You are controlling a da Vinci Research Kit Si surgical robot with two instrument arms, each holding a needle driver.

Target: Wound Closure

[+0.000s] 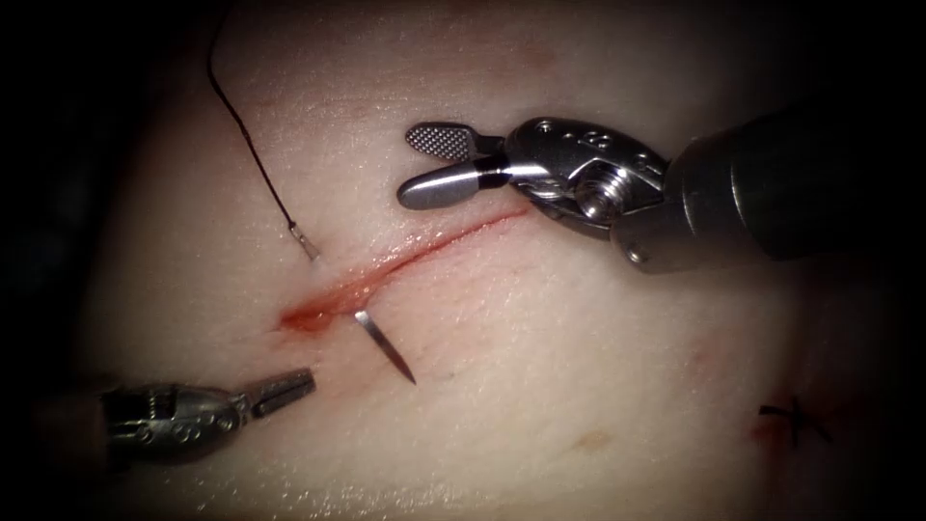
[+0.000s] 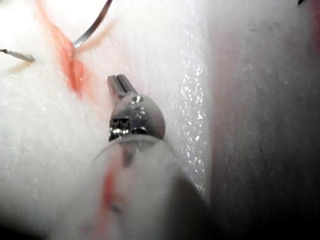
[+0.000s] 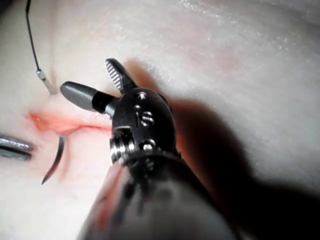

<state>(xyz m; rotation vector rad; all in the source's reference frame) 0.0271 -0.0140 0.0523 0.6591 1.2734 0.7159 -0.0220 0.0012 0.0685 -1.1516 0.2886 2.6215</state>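
Observation:
The curved needle (image 1: 386, 347) is in the tissue (image 1: 540, 328) near the lower left end of the cut (image 1: 405, 256). Its pointed end sticks out to the right of the cut, and its tail end (image 1: 307, 243) sticks out to the left. Dark thread (image 1: 246, 130) runs up and away from the tail. My left tool (image 1: 307, 382) lies shut and holds nothing, just below and left of the needle's point. My right tool (image 1: 410, 166) hovers open above the cut's upper end, holding nothing. The wrist views show the needle (image 2: 92, 25) (image 3: 55, 162), my left tool (image 2: 117, 80) and my right tool (image 3: 87, 75).
Red fluid (image 1: 309, 316) pools at the cut's lower left end. A dark cross-shaped mark with a red stain (image 1: 793, 420) sits at the far right of the tissue. The tissue's edges fall into darkness on all sides.

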